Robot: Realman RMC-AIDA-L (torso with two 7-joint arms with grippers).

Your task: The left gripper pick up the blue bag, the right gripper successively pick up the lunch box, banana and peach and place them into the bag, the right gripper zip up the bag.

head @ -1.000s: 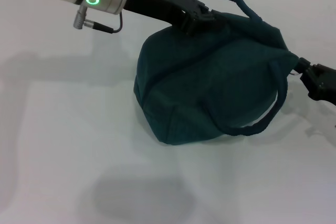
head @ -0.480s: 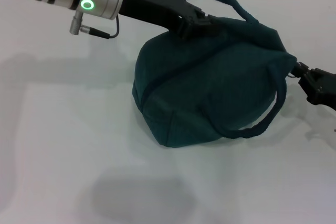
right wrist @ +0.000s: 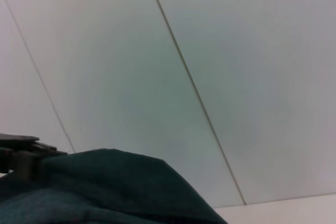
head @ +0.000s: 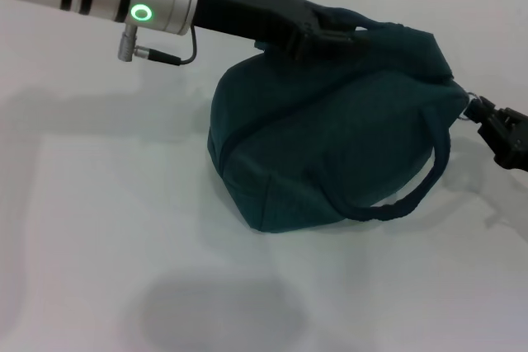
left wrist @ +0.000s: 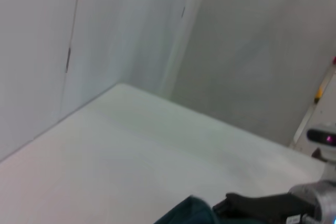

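The bag point(head: 330, 150) sits on the tabletop point(head: 99, 228), zipped. Its top handle has dropped flat under the left gripper point(head: 318, 35), fingers opening at the top edge. The right gripper point(head: 483, 117), fingers holding the zip pull, is still at the bag's end, so zipping looks finished.

Upper handle of the blue bag point(head: 330, 146) now flattened, right gripper point(head: 483, 117) farther right.

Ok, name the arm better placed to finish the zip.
Right. The right gripper sits at the right end of the blue bag, by the silver ring pull, while the left gripper is at the bag's top, letting go of it.
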